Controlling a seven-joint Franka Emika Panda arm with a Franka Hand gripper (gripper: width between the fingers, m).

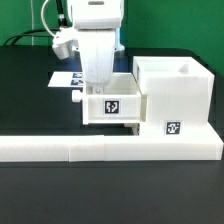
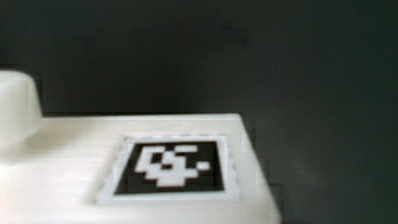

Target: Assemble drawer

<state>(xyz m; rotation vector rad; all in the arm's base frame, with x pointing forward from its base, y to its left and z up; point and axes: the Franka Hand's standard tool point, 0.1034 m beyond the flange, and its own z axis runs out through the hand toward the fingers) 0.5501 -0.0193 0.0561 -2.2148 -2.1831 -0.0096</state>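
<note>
In the exterior view a shallow white tray [image 1: 112, 103] with a black-and-white tag on its near face and a round knob [image 1: 78, 97] on its left side stands against the left side of the tall white housing [image 1: 172, 88]. The housing is open at the top and carries a tag low on its front. My gripper [image 1: 97, 80] reaches straight down into the tray's left part. Its fingertips are hidden behind the tray's rim. The wrist view shows a white tagged surface [image 2: 173, 165] very close, blurred, with a rounded white shape [image 2: 15, 105] beside it. No fingers show there.
The long low white border wall [image 1: 100, 148] runs across the front, just before the tray and housing. The marker board [image 1: 66, 77] lies on the black table behind the tray. A cable hangs behind the arm at the back left.
</note>
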